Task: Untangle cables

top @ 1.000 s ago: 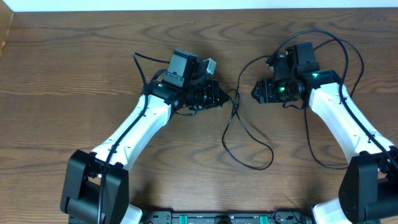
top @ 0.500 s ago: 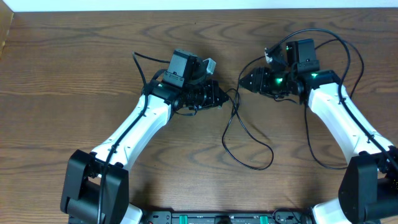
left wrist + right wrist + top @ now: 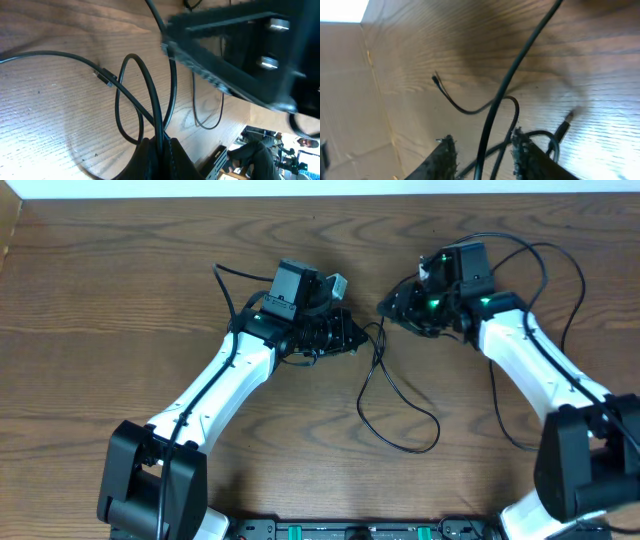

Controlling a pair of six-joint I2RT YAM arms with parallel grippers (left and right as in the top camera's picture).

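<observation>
I am pinching the cables [image 3: 510, 82] tight in my left gripper [image 3: 159, 144], their loop sprawling toward the near side. My right gripper [image 3: 482, 150] is hanging open just right of that pinch, one cord running lengthwise through its gap, ungripped.

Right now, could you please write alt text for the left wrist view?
The left gripper pinches black cables that loop across the wooden table. A small plug lies to the left; a dark, blurred robot part fills the upper right.
</observation>
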